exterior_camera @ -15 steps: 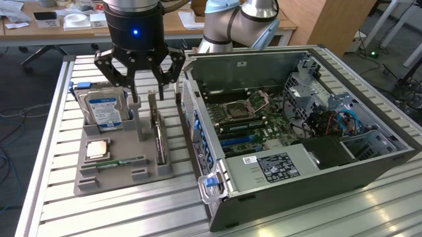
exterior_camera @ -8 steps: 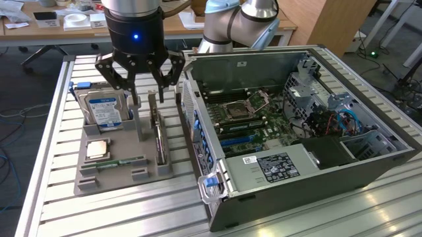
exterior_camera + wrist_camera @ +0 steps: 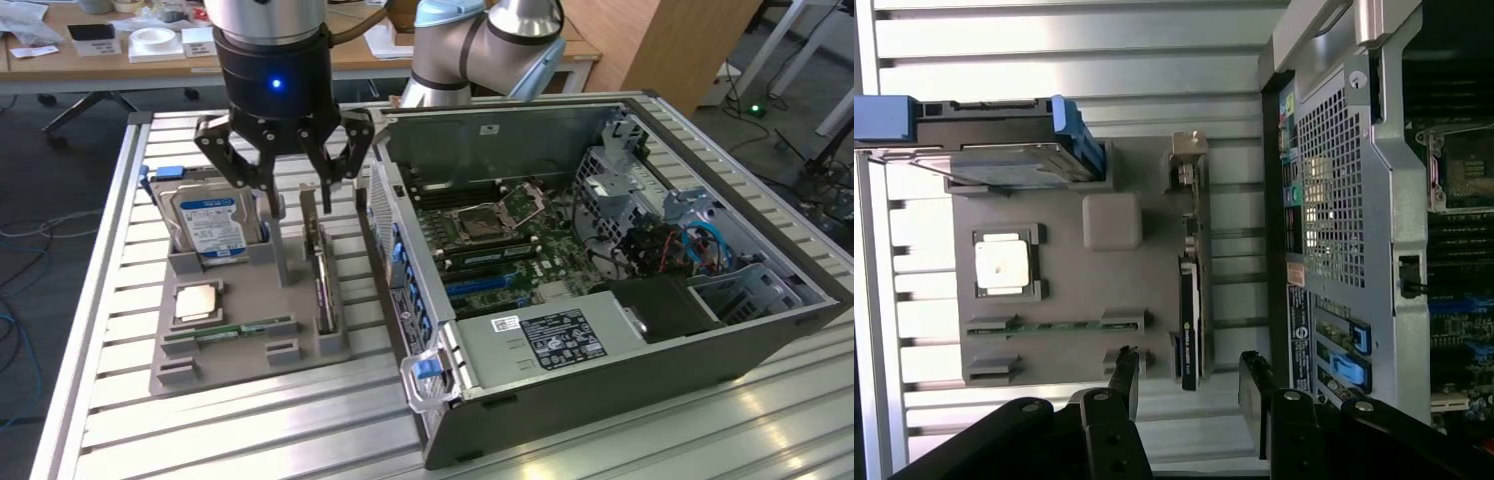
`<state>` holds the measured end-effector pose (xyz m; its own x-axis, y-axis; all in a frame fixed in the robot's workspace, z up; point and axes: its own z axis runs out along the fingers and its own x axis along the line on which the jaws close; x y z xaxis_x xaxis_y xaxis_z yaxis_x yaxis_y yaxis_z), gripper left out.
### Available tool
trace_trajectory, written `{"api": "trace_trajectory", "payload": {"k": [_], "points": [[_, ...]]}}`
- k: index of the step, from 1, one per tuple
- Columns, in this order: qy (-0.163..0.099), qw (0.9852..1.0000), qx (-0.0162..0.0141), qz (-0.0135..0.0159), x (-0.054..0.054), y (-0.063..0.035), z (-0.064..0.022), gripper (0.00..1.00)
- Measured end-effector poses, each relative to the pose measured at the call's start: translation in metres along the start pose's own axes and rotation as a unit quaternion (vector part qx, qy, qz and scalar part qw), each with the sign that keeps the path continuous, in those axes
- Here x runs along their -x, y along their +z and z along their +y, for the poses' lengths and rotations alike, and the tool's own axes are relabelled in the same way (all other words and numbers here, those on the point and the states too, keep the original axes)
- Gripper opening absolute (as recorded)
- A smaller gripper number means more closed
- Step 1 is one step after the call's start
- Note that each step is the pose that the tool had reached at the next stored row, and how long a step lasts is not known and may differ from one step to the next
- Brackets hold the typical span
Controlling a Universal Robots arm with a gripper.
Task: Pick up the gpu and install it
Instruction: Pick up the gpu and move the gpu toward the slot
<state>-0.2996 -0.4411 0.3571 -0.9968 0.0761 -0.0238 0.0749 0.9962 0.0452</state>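
The gpu stands on its long edge in a slot of the grey holder tray, on the side nearest the computer case. In the wrist view the gpu appears edge-on, with its silver bracket at the far end. My gripper hangs open above the card, holding nothing. In the wrist view, my gripper has its two black fingers standing on either side of the card's near end, well above it.
A silver hard drive with a blue-white label stands at the tray's back. A CPU and a RAM stick lie in the tray. The open computer case sits at the exterior view's right, motherboard exposed.
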Motion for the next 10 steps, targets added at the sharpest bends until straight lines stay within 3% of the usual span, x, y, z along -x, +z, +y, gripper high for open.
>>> {"api": "trace_trajectory", "payload": {"k": [10], "points": [[0.000,1.0000,0.0000,0.0000,-0.0002,0.0052,-0.0002,0.53]]}}
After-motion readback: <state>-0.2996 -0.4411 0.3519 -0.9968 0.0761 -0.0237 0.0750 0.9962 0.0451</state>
